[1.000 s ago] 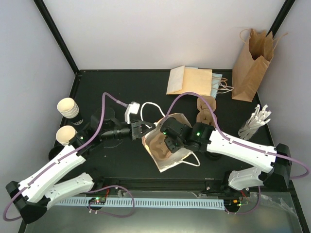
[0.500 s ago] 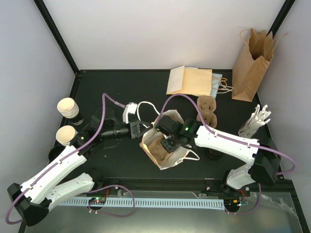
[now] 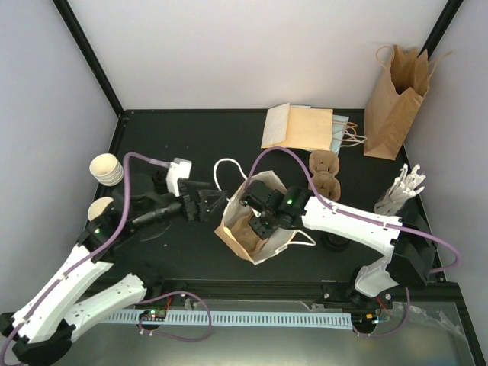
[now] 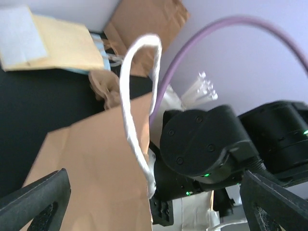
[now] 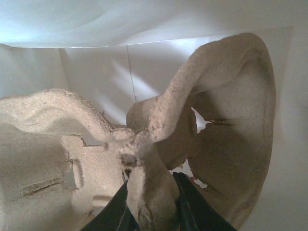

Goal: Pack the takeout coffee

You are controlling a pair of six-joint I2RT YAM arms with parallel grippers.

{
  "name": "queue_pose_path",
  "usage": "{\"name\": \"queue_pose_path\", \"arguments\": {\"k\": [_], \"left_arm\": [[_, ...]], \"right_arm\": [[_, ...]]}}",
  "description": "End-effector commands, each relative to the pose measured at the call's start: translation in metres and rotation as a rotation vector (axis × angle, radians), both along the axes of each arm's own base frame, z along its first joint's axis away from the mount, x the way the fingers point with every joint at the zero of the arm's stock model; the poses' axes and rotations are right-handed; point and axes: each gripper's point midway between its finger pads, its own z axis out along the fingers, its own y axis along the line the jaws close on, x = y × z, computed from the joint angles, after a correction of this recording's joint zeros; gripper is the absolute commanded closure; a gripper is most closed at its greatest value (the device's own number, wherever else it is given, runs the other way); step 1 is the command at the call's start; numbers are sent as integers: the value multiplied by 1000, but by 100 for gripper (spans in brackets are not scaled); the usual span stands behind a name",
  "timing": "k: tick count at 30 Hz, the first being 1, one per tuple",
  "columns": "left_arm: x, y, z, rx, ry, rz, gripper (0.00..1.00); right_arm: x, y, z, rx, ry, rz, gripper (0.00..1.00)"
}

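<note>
Deep inside bag (image 3: 231, 223), right fingers (image 5: 195, 210) pinch carrier (image 5: 159, 130), left fingers (image 4: 33, 207) wide

Bright even overhead light, faint shadows on worktop (image 3: 191, 252), left claw (image 4: 154, 202) edges blurred, bag (image 5: 144, 62) interior backlit, soft

bag (image 3: 231, 226): tan kraft paper, matt, creased; lining white and smooth. handle (image 4: 129, 122): white twisted paper cord. carrier (image 5: 154, 126): moulded pulp, beige, rough, fibrous, frayed at the edges. cups (image 3: 107, 168): cream paper, matt. surface (image 3: 152, 137): black, matt. arm shells (image 3: 69, 274): white plastic, slight gloss; joints black, matt. cable (image 4: 231, 20): purple, smooth sheath.
</note>
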Motion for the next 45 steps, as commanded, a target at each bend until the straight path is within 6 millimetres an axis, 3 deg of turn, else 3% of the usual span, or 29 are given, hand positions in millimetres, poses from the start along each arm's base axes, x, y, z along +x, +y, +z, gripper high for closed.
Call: {"name": "queue_pose_path", "arguments": {"k": [1,5,9,14,19,30,34,37,45], "left_arm": [[1,40,36,44,-110,168,1],[-14,59,78,-38,-188,208,1],[-47,76,134,-271,-353,174,1],[-74,106,170,-502,-436,208,1],[-86,109,186,-544,-502,176,1],[-97,111,194,-562,-519,139,1],[-89,130,184,-537,-498,261,1],[-88,131,174,-477,-518,276,1],[-80,81,118,-342,-394,74,1]], "right_arm": [[4,5,2,11,-9,14,81],[9,6,7,25,-27,9,81],[12,8,12,44,-34,3,81],[13,9,19,71,-46,2,82],[13,6,22,85,-45,4,82],[13,5,18,101,-37,5,82],[13,6,17,102,-35,9,82],[13,7,17,106,-39,13,82],[15,6,21,109,-54,19,82]]}}
